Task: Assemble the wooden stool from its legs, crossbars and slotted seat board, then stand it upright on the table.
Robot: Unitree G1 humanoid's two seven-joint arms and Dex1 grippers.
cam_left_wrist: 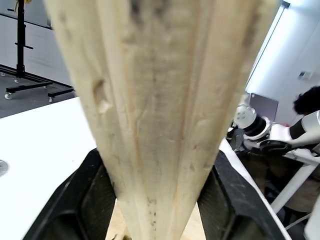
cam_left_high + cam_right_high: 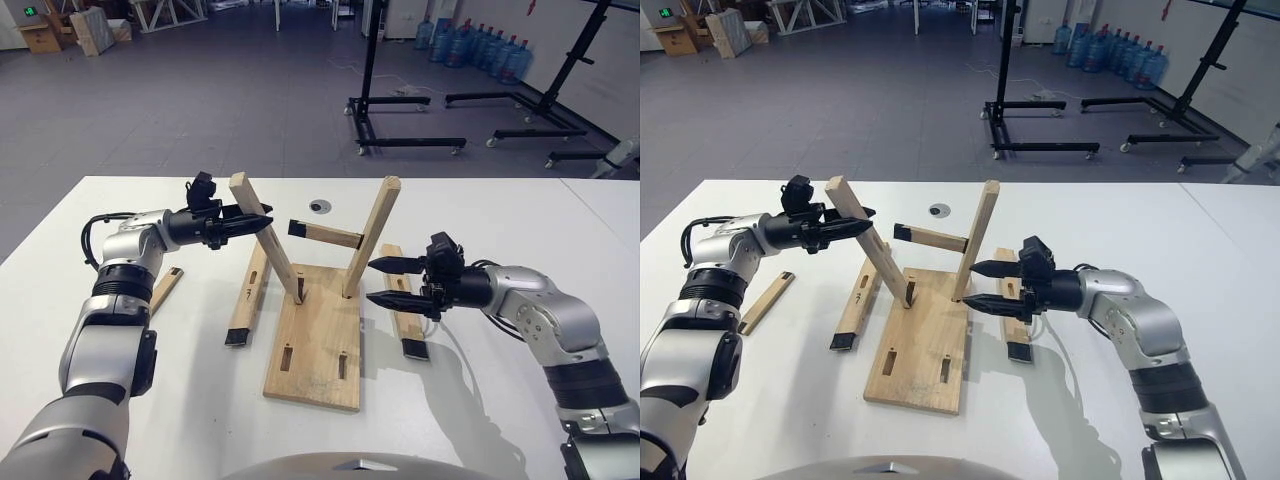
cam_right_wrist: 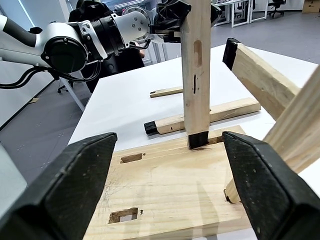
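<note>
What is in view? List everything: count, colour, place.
slotted wooden seat board: 1, pale, table centre
left tilted wooden leg: 1, pale, at board's slot
right tilted wooden leg: 1, pale, in board
short wooden crossbar: 1, pale, on right tilted leg
lying wooden legs: 2, pale, flanking board
thin wooden slat: 1, pale, table's left
table: 1, white
wheeled stands: several, black, floor behind
left gripper: black, shut on left tilted leg
right gripper: black, open, by right tilted leg

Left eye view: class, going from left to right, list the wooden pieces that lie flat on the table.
thin stick → loose leg → seat board → second loose leg
</note>
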